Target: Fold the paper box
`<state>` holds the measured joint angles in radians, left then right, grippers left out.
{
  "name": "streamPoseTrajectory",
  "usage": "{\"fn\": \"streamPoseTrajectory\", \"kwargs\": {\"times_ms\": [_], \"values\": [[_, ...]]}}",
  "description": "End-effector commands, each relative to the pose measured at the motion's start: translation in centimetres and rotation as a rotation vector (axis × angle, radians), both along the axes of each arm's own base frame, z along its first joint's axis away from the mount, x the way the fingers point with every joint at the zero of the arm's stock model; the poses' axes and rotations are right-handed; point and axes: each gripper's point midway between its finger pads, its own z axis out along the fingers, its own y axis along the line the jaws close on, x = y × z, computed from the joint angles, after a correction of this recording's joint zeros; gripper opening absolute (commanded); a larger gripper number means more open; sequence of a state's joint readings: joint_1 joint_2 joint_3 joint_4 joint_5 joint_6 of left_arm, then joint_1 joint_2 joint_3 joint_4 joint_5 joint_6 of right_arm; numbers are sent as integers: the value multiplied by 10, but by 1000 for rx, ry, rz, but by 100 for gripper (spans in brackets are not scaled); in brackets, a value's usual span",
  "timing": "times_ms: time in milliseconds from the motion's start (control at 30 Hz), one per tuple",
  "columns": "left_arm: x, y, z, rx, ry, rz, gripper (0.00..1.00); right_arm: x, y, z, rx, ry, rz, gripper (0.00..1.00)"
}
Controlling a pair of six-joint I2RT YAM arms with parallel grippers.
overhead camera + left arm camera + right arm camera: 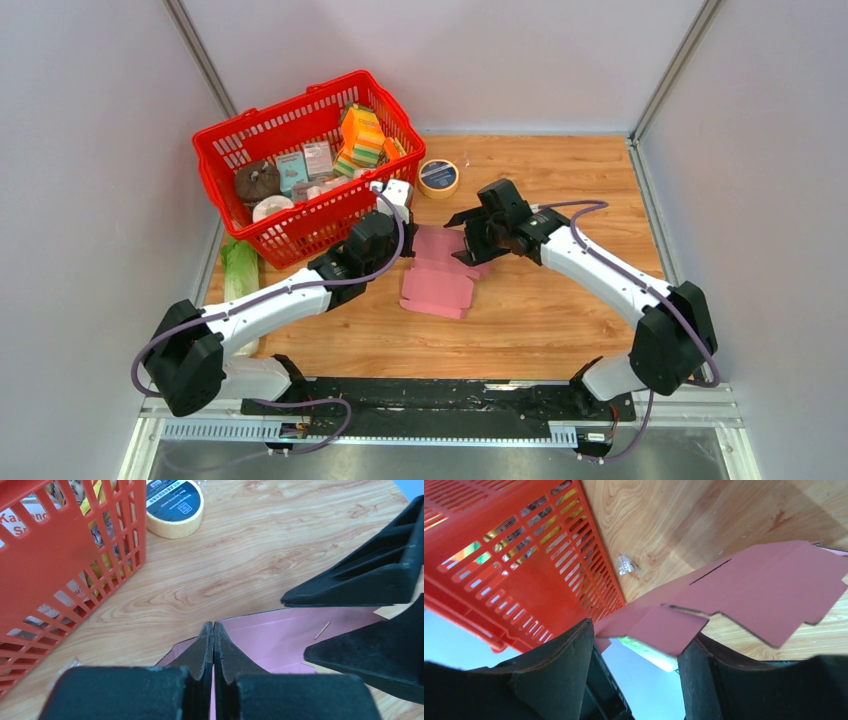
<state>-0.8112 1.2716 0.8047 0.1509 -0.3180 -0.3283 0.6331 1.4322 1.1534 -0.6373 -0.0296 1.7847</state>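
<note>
The paper box (pixel 438 278), a flat pink cut-out, sits at the centre of the top view on the wooden table (pixel 560 320), with its upper part raised off the wood. The left gripper (pixel 400 240) has its fingers pressed together at the card's upper left edge; whether any card lies between them cannot be told. The right gripper (pixel 468 243) is spread wide and straddles a flap at the upper right without clamping it. A red basket (pixel 300 215) stands at the upper left, with a tape roll (pixel 438 177) just to its right. Pale grey walls (pixel 80 150) enclose the table on three sides.
</note>
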Motion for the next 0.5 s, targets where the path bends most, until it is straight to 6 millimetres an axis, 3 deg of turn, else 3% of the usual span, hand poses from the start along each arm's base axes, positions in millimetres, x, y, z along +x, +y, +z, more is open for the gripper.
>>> {"fn": "streamPoseTrajectory", "kwargs": {"times_ms": [0, 267, 467], "values": [[1, -2, 14, -48, -34, 5, 0, 15, 13, 13, 49, -24, -32, 61], [-1, -3, 9, -37, -26, 2, 0, 16, 11, 8, 51, -19, -45, 56], [-1, -3, 5, -31, -21, 3, 0, 16, 9, 9, 61, -32, -59, 42]]}}
